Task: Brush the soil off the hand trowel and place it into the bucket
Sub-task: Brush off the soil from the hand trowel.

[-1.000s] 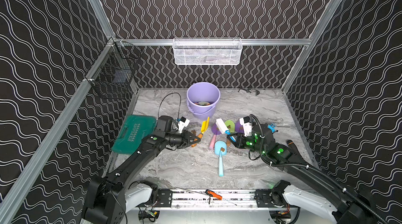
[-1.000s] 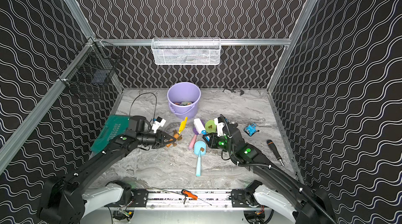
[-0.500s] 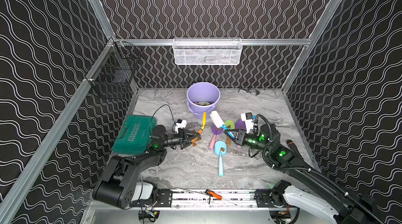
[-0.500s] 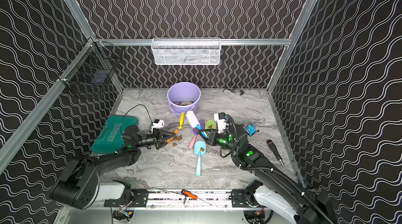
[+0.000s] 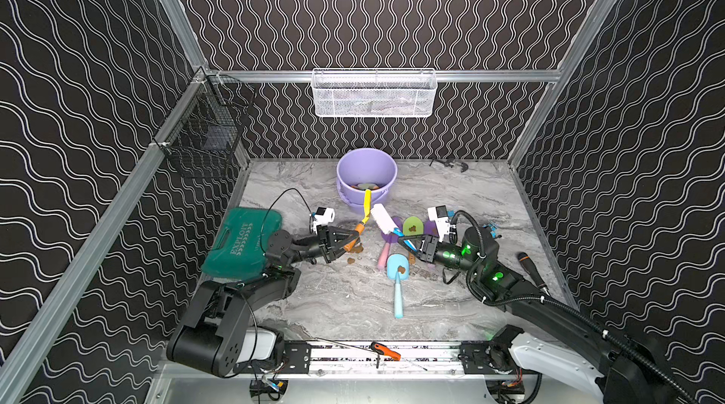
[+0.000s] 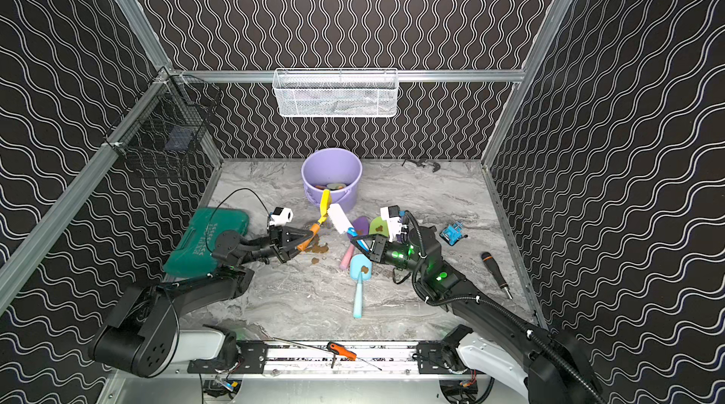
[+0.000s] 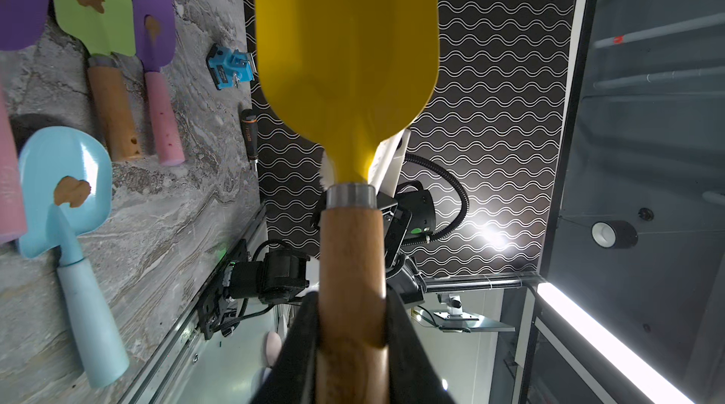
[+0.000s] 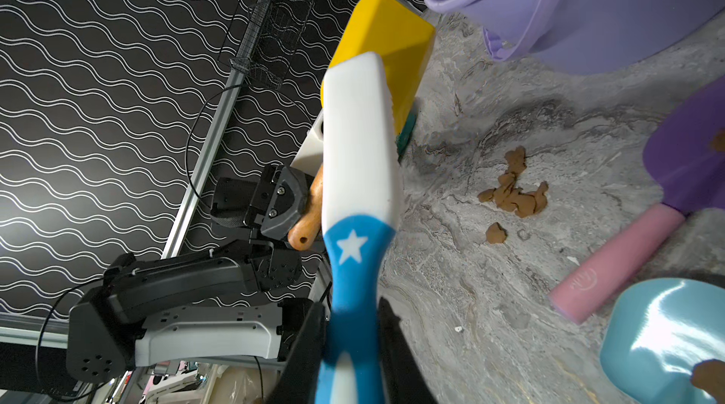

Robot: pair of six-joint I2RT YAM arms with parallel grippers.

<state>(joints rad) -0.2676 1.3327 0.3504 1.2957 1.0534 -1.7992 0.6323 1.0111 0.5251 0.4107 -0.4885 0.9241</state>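
Between wavy-patterned walls (image 5: 372, 9), over marbled tabletop (image 5: 353, 296), left gripper (image 5: 350, 242) clamps trowel (image 5: 367, 206), right gripper (image 5: 405, 241) clamps brush (image 5: 381, 218)

The one word that can be read is EXPLOIT, in pale raised capitals along the lid of the green tool case (image 5: 243, 239), left of centre in the lower half of the frame in a top view. A row of small marks runs beside the word, too fine to make out. In the right wrist view, the brush (image 8: 361, 170) carries a white five-pointed star on the blue part of its handle. The pink trowel handle (image 8: 616, 264) bears a faint embossed round mark with lettering that cannot be read. In the left wrist view, the screwdriver (image 7: 248, 127) has a small pale print on its black grip, also illegible.
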